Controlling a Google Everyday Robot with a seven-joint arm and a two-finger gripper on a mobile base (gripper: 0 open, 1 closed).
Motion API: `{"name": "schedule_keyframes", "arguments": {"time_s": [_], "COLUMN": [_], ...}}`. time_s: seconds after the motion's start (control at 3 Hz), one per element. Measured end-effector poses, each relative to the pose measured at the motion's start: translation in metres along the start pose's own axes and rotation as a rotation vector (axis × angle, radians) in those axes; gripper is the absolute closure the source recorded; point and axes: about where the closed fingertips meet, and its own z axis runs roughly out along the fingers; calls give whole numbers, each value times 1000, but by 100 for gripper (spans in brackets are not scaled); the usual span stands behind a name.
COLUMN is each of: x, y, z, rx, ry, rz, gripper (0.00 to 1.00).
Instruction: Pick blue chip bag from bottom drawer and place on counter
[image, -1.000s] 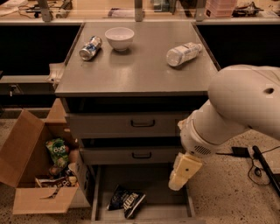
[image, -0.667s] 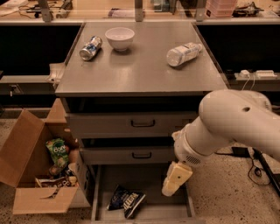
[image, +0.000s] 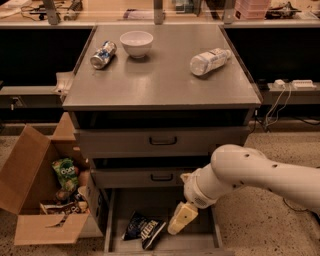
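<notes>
Down at the foot of the cabinet, the bottom drawer (image: 197, 241) stood pulled out, and one blue chip bag (image: 142, 229) lay crumpled on its floor, toward the left half. The single gripper (image: 175, 229) hung inside that drawer, pointing down and to the left, just beside the bag's right edge. Whether it touched the bag could not be told. Whether its grasp was spread or pressed together could not be told from this side either. The white arm (image: 250, 172) reached in from the right, crossing in front of the cabinet's lower right corner.

Above the open tray were two grey drawers, both pushed in, each with one black handle: the upper drawer (image: 162, 141) and the lower drawer (image: 161, 177).

Three things sat on the counter (image: 160, 85). One white bowl (image: 136, 43) stood upright near the back. One can (image: 103, 54) lay on its side just to the bowl's left. One clear plastic bottle (image: 210, 61) lay on its side toward the right, well apart from the other two.

Left of the cabinet, on the floor, one cardboard box (image: 30, 175) stood with its flaps open. One green snack bag (image: 66, 172) showed inside it among other small packets too muddled to count.
</notes>
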Motion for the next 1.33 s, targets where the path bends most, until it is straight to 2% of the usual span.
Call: {"name": "schedule_keyframes", "arguments": {"time_s": [0.33,0.67,1.0,1.33], "x": [-4,5,25,25], "y": [7,15,33,33], "z": [41,92,167,167], "rx": [-55,-105,-196,-196], "ry": [-45,-117,-192,-192], "rz": [17,52,117,117], "gripper": [0,0,0,0]}}
